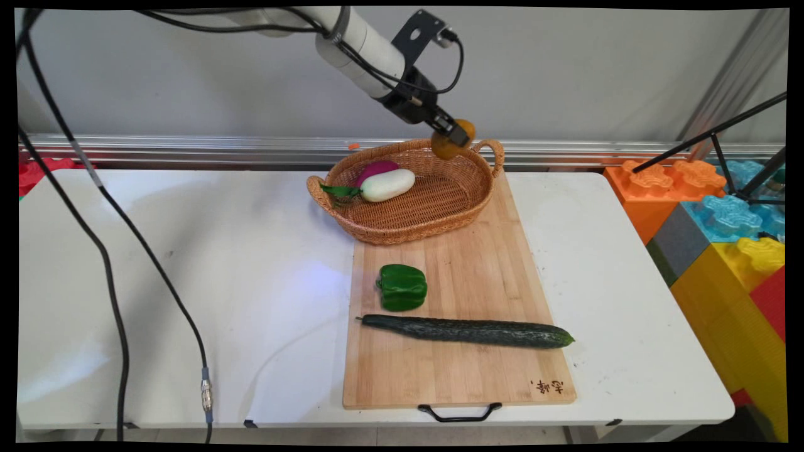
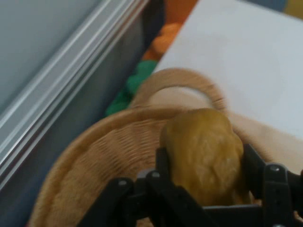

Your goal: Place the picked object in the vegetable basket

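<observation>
One wicker basket (image 1: 408, 213), one cutting board (image 1: 465, 351), one green pepper (image 1: 402, 287), one cucumber (image 1: 468, 331), one white and one purple vegetable in the basket. One potato (image 2: 203, 151), ochre, lumpy, matte, is clamped between the gripper (image 2: 203, 163) fingers above the basket's rim at 1 o'clock.

White vegetable (image 1: 388, 185) hides most of the purple one (image 1: 375, 169) behind it.
</observation>
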Controlling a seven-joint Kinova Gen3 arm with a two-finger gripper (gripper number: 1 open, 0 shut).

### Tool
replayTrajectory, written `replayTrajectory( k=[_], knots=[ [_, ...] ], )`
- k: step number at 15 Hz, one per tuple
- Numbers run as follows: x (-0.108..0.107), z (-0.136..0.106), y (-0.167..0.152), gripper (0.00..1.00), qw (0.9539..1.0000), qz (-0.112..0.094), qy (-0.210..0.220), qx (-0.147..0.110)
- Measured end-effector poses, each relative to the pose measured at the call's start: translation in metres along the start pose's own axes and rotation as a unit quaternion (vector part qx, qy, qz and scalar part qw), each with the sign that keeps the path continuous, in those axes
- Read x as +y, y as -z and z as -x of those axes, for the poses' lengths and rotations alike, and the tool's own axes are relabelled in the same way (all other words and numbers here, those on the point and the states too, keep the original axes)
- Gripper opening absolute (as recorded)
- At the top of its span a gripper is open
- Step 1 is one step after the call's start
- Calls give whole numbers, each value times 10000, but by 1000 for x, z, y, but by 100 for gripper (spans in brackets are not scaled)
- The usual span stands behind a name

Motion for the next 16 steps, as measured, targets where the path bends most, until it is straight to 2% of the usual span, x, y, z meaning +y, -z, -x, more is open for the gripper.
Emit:
replayTrajectory(
  k=[2,7,13,14,16],
  knots=[
    [-13,8,-15,0,9998,-182,76,-93],
    [-31,25,-50,0,9989,-398,155,-210],
    [-40,36,-86,0,9986,-462,178,-193],
    [-40,36,-89,100,9987,-445,143,-182],
    [-38,34,-91,100,9991,-391,58,-141]
  ],
)
